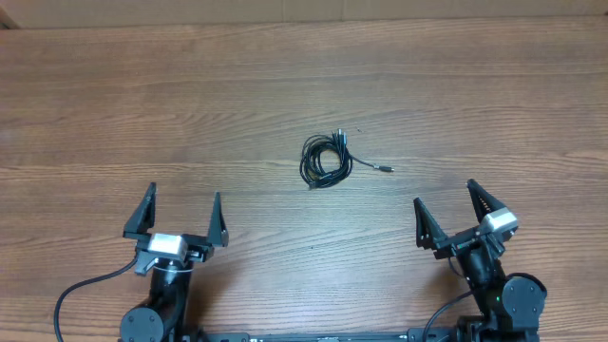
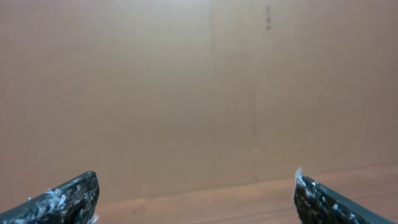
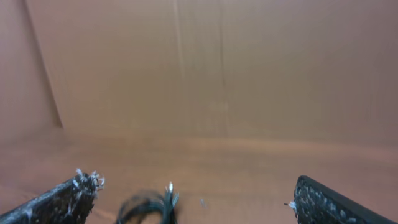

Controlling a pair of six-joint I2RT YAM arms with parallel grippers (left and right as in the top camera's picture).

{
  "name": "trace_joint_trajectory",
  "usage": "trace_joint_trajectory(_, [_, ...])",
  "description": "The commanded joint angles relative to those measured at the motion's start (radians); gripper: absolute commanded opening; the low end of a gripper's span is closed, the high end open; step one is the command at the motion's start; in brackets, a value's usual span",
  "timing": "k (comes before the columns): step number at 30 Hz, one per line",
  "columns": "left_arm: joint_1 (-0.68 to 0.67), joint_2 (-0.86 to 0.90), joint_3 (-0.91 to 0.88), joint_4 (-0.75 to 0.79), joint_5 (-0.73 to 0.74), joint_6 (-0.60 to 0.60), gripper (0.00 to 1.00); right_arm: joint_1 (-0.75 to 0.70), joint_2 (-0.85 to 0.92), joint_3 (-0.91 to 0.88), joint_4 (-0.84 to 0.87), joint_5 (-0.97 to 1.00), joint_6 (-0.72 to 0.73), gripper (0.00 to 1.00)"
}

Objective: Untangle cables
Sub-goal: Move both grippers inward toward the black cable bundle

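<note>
The cables (image 1: 325, 160) lie as one small black coil near the middle of the wooden table, with a loose end and its metal plug trailing right (image 1: 384, 168). My left gripper (image 1: 182, 213) stands open at the near left, well away from the coil, with nothing between its fingers. My right gripper (image 1: 445, 201) is open too, near right of the coil and apart from it. In the right wrist view the cables (image 3: 149, 208) show blurred low between the fingertips (image 3: 81, 186). The left wrist view shows only its fingertips (image 2: 78, 190), table and wall.
A brown cardboard wall (image 2: 199, 87) stands behind the far edge of the table (image 1: 123, 104). Thick black robot cables (image 1: 81, 290) loop at the near edge by the arm bases.
</note>
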Motion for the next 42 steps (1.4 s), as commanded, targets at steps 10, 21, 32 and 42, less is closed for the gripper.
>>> trace_joint_trajectory(10, [-0.006, 0.192, 0.596, -0.414, 0.113, 0.113, 1.00, -0.008, 0.013, 0.242, 0.074, 0.169, -0.045, 1.00])
trace_joint_trajectory(21, [-0.006, 0.925, 1.424, -1.211, 0.185, 0.132, 1.00, -0.007, 0.513, 1.032, -0.797, 0.166, -0.100, 1.00])
trace_joint_trajectory(32, [-0.011, 1.424, 1.682, -1.581, 0.615, 0.084, 1.00, 0.004, 1.102, 1.388, -1.138, -0.690, -0.066, 1.00])
trace_joint_trajectory(42, [-0.057, 1.700, 1.682, -1.776, 0.135, -0.135, 1.00, 0.304, 1.476, 1.388, -1.164, -0.007, 0.396, 1.00])
